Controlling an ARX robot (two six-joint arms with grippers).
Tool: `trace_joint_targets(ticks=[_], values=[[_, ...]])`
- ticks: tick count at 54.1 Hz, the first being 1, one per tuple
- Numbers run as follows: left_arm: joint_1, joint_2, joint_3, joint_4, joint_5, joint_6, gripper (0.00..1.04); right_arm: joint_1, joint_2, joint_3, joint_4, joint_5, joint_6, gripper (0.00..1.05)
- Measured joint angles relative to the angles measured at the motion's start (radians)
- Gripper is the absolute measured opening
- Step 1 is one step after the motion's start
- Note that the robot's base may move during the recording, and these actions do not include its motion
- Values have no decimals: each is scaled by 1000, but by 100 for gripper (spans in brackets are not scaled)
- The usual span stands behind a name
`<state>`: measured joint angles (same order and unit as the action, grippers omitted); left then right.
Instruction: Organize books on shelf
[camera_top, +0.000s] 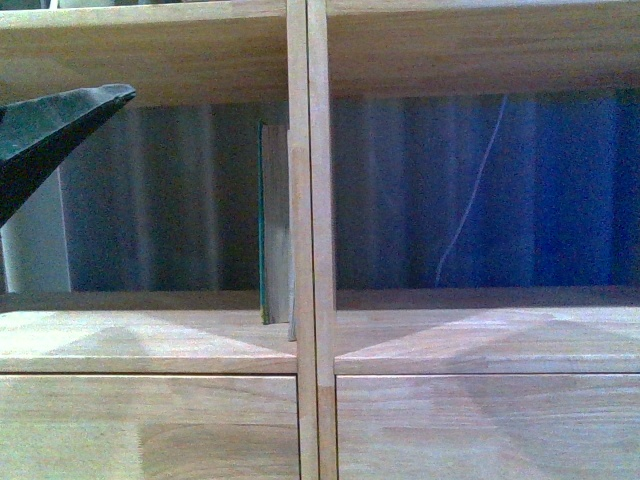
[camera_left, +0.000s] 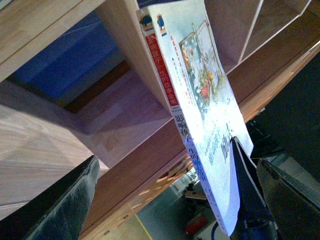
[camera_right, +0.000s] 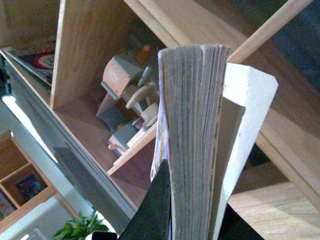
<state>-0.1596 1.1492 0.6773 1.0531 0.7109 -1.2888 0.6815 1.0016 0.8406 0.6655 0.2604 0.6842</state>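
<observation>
Clamping a book (camera_right: 192, 125), right pincer (camera_right: 192, 220) stands narrow; left pincer (camera_left: 177, 165) gapes wide.

Your shelf (camera_top: 310, 200) is pale bare wood, smooth and matt, with the grain showing. The paperback (camera_left: 200, 85) has a glossy printed paper cover that catches the light. The book (camera_right: 192, 140) shows a rough, matt paper page edge, and the toys (camera_right: 127, 100) look like smooth wood, partly painted.
</observation>
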Motion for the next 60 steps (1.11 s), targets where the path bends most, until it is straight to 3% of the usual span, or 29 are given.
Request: trace_joint_targets(ticks=[48, 60], values=[[-32, 25, 59, 15, -84, -40, 97, 160, 32, 13, 23, -6, 33, 7], [-34, 23, 67, -13, -120, -21, 66, 158, 34, 13, 23, 3, 34, 7]])
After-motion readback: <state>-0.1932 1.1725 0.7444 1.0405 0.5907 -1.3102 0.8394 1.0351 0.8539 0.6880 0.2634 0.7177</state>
